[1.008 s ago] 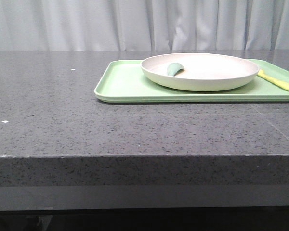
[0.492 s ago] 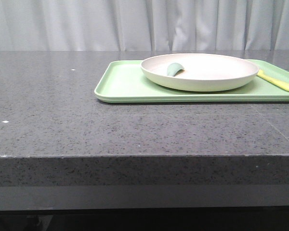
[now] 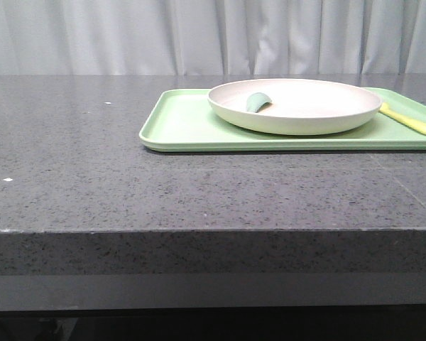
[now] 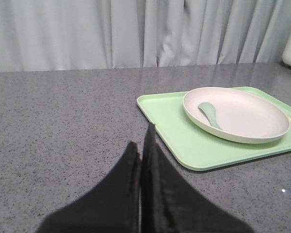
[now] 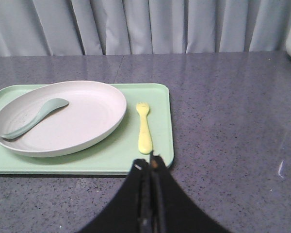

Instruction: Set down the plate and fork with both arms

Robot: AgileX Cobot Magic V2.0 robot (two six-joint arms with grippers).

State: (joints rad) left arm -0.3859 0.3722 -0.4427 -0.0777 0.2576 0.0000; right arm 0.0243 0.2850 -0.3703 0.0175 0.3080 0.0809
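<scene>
My left gripper [image 4: 141, 160] and right gripper [image 5: 151, 187] are both pressed together, empty, before the tray [image 3: 184, 124]. On the tray sits the plate [image 3: 295, 105]; the fork [image 5: 144, 127] lies just beside the plate

in the front view we lose the tray's [image 3: 192, 124] right end past the edge, and the plate [image 3: 295, 106] holds the teal spoon [image 3: 257, 101] and hides the fork's [image 3: 410, 121] tines; neither arm shows there.
</scene>
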